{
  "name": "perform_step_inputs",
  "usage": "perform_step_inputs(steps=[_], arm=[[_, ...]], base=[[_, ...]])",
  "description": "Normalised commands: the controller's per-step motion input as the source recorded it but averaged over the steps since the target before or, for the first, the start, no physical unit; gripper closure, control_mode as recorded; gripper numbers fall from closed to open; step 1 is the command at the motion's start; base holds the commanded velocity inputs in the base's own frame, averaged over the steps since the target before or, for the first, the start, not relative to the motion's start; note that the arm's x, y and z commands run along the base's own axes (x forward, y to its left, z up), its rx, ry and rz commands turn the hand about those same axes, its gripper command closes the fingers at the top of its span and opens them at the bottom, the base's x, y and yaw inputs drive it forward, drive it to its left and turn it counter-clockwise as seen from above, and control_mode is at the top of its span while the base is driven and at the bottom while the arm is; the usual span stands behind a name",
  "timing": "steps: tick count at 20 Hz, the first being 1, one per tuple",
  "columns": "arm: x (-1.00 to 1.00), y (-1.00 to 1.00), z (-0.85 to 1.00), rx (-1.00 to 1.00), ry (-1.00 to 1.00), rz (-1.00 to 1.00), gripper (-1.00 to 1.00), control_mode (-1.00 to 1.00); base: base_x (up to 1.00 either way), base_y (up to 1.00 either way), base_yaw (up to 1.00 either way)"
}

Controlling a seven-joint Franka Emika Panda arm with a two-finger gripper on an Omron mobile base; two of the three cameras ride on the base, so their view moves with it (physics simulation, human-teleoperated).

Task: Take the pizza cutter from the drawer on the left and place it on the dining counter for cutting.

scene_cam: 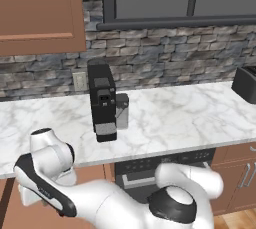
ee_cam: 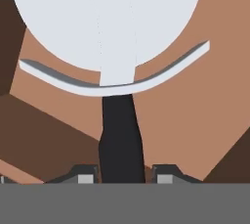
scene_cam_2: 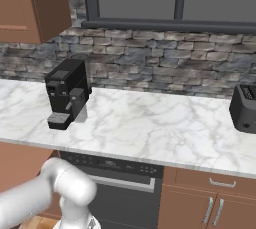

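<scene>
In the base views, the white arm [scene_cam: 100,200] reached down and to the left, below the marble tabletop [scene_cam: 170,118], because the tool we wanted lay in the drawer under that edge. On the tabletop a black coffee machine [scene_cam: 102,100] stood toward the left and a black toaster [scene_cam_2: 244,107] sat well apart at the far right, both back from the edge and out of the arm's way. Beneath, the black dishwasher front [scene_cam_2: 117,183] separated the brown cabinet fronts.

In the hand view, the pizza cutter [ee_cam: 110,17] lay on the drawer's reddish-brown wood [ee_cam: 195,115], its pale round wheel away from us and its dark handle [ee_cam: 121,140] running straight back into the hand [ee_cam: 122,175]. The two fingertips [ee_cam: 87,175] stood tight against either side of that handle, so we judged the hand to be clenched on the pizza cutter by its grip end, which kept the blade clear of the fingers. The tool had not yet reached the dining counter; lifting it clear of the drawer seemed the step at hand.
</scene>
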Motion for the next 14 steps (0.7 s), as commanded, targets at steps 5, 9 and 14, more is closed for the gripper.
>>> perform_step_inputs(steps=[5,9,14], arm=[[-0.36,-0.65,0.97,0.00,-0.05,-0.08,1.00,-1.00],[-0.22,-0.82,0.92,0.00,-0.03,-0.09,1.00,-1.00],[-0.07,-1.00,0.37,0.00,-0.09,-0.05,1.00,-1.00]], base=[[0.00,0.00,0.00],[0.00,0.00,0.00],[0.00,0.00,0.00]])
